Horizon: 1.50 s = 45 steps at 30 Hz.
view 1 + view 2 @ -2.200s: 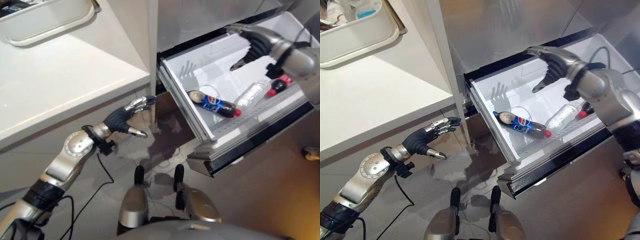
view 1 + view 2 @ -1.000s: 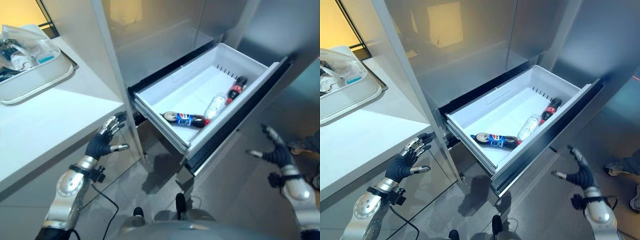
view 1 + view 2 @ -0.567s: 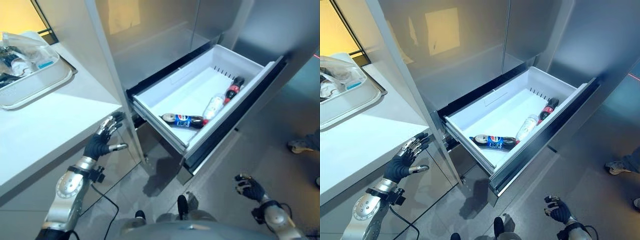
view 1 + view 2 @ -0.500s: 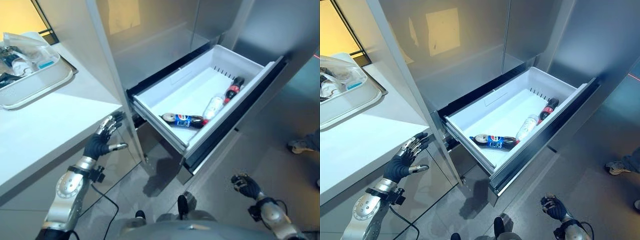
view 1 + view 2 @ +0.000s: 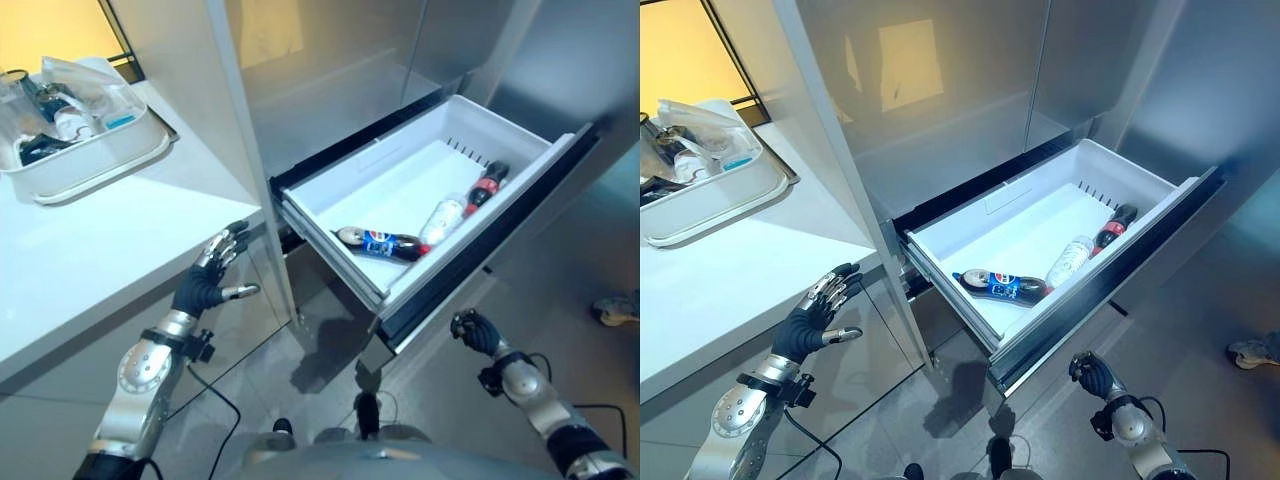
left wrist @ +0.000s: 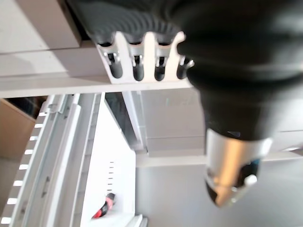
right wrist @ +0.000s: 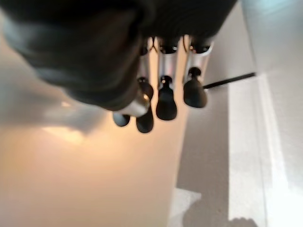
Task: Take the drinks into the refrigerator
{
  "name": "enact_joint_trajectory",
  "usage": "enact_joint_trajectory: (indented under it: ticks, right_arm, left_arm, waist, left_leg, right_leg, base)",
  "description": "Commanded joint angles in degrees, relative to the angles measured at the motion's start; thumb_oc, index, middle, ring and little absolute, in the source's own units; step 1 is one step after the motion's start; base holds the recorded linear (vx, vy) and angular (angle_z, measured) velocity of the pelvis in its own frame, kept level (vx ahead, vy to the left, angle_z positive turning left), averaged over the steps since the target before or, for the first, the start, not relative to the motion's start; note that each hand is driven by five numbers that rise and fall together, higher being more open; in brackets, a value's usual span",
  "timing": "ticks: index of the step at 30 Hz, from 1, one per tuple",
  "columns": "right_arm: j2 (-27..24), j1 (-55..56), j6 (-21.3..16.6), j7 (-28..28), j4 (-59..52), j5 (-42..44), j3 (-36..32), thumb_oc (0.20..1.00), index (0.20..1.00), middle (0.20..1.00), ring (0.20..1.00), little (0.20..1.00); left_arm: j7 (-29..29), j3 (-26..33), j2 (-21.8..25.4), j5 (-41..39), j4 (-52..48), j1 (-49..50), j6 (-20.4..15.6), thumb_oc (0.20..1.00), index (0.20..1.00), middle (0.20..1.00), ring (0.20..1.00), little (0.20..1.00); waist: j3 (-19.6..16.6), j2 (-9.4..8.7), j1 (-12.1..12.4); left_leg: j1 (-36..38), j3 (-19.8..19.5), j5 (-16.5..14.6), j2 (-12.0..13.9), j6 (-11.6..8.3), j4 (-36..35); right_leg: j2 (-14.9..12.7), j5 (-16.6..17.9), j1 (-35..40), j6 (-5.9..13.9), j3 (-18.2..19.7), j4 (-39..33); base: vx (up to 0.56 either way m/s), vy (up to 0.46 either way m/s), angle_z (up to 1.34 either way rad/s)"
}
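The white pulled-out refrigerator drawer is faced from just below by the curled, empty right hand; the left hand is spread open.

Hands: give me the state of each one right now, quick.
Left hand: open, fingers spread, holding nothing, beside the counter.
Right hand: shut, fingers curled, holding nothing, below the open drawer.

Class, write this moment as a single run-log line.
drawer: open | inside: cola bottle, clear bottle, small dark bottle | left hand: open, by counter | right hand: curled, empty, below drawer front
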Motion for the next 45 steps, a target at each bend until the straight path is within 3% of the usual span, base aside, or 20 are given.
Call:
enact_joint_trajectory:
  ticks: [1, 9, 19, 22, 27, 31, 35, 38, 45]
  right_arm:
    - [-2.69, -7.85, -0.61, -1.58, -1.89, -0.45, 2.22, 0.2, 0.2, 0.2, 0.2, 0.2]
    - [-3.97, -16.7, 0.27, -0.1, 1.15, -0.44, 6.6, 0.2, 0.2, 0.2, 0.2, 0.2]
    - [-3.21, -37.92, -0.08, 3.13, -0.67, -0.06, 18.72, 0.2, 0.2, 0.2, 0.2, 0.2]
    - [-0.57, -48.75, -0.05, 1.51, -0.23, -0.11, 21.4, 0.2, 0.2, 0.2, 0.2, 0.2]
    - [3.04, -53.58, -0.43, 1.21, -6.05, -1.2, 23.5, 0.2, 0.2, 0.2, 0.2, 0.2]
    - [3.01, -51.7, -0.14, 2.15, -7.17, -1.14, 23.09, 0.2, 0.2, 0.2, 0.2, 0.2]
    - [3.14, -41.21, -0.08, 2.9, -8.32, 2.46, 18.94, 0.2, 0.2, 0.2, 0.2, 0.2]
    - [2.95, -28.52, -0.48, 2.98, -7.21, 4.91, 12.68, 0.2, 0.2, 0.2, 0.2, 0.2]
    - [3.13, -13.06, -1.0, 1.46, -4.83, 5.17, 4.87, 0.2, 0.2, 0.2, 0.2, 0.2]
  left_arm:
    - [-0.3, -1.76, 2.32, -0.2, -1.01, -3.46, -2.78, 1.0, 1.0, 1.0, 1.0, 1.0]
    - [-1.96, -3.1, 2.84, -2.47, -1.92, -3.82, -2.03, 1.0, 1.0, 1.0, 1.0, 1.0]
    - [-3.59, -5.29, 4.14, -5.99, -4.38, -4.54, -1.23, 1.0, 1.0, 1.0, 1.0, 1.0]
    - [-3.97, -5.53, 4.5, -8.27, -6.11, -4.48, -1.08, 1.0, 1.0, 1.0, 1.0, 1.0]
    - [-3.44, -4.94, 4.24, -8.35, -5.77, -5.37, -1.26, 1.0, 1.0, 1.0, 1.0, 1.0]
    - [-3.28, -4.07, 3.8, -8.09, -5.97, -4.92, -1.23, 1.0, 1.0, 1.0, 1.0, 1.0]
    - [-2.67, -2.73, 2.92, -7.21, -6.19, -4.25, -1.44, 1.0, 1.0, 1.0, 1.0, 1.0]
    - [-1.61, -0.56, 1.7, -5.26, -5.43, -3.21, -2.09, 1.0, 1.0, 1.0, 1.0, 1.0]
    - [0.07, 1.68, 0.14, -2.52, -5.07, -1.25, -3.04, 1.0, 1.0, 1.0, 1.0, 1.0]
  waist:
    - [0.67, -2.21, 1.74]
    - [0.65, -2.15, 4.14]
    - [0.86, -1.93, 8.28]
    - [1.05, -2.01, 10.51]
    - [1.08, -2.25, 11.26]
    - [1.07, -2.5, 11.26]
    - [1.21, -2.69, 10.8]
    - [1.55, -2.63, 9.14]
    - [1.77, -2.76, 6.27]
  left_leg:
    - [2.12, -2.14, -5.21, 1.34, 0.32, 0.78]
    - [1.92, -3.02, -5.03, 1.38, 0.23, 0.88]
    - [1.13, -4.66, -4.24, 1.84, -0.12, 0.87]
    - [0.44, -5.34, -3.9, 1.87, -0.14, 1.08]
    - [0.03, -5.74, -3.69, 1.85, -0.18, 1.15]
    - [-0.07, -5.98, -3.69, 1.76, -0.09, 1.07]
    - [-0.27, -6.08, -3.66, 1.52, 0.07, 1.03]
    - [-0.32, -6.07, -3.62, 1.45, 0.06, 0.85]
    - [0.06, -5.5, -3.69, 1.69, -0.12, 0.56]
  right_leg:
    - [-8.95, -2.7, -1.83, 8.51, -1.15, 5.55]
    - [-9.16, -2.97, -0.98, 8.29, -2.26, 5.39]
    - [-8.9, -3.37, 0.18, 7.73, -4.28, 4.9]
    - [-8.87, -3.23, 0.21, 7.55, -4.77, 4.67]
    - [-8.8, -3.16, 0.27, 7.36, -5.06, 4.4]
    - [-8.87, -3.12, 0.36, 7.31, -5.22, 4.34]
    - [-9.12, -3.07, 0.21, 7.41, -5.35, 4.59]
    - [-9.29, -3.11, 0.03, 7.49, -5.51, 4.82]
    - [-9.1, -2.93, -0.16, 7.62, -5.36, 4.53]
  base:
    - [0.02, -0.01, 0.12]
    - [0.02, -0.01, 0.06]
    - [0.01, -0.017, 0.06]
    - [0.0, -0.012, 0.1]
    - [-0.01, 0.004, 0.1]
    - [-0.02, 0.001, 0.07]
    - [-0.03, 0.007, 0.17]
    - [-0.03, 0.016, 0.1]
    - [0.0, 0.002, -0.02]
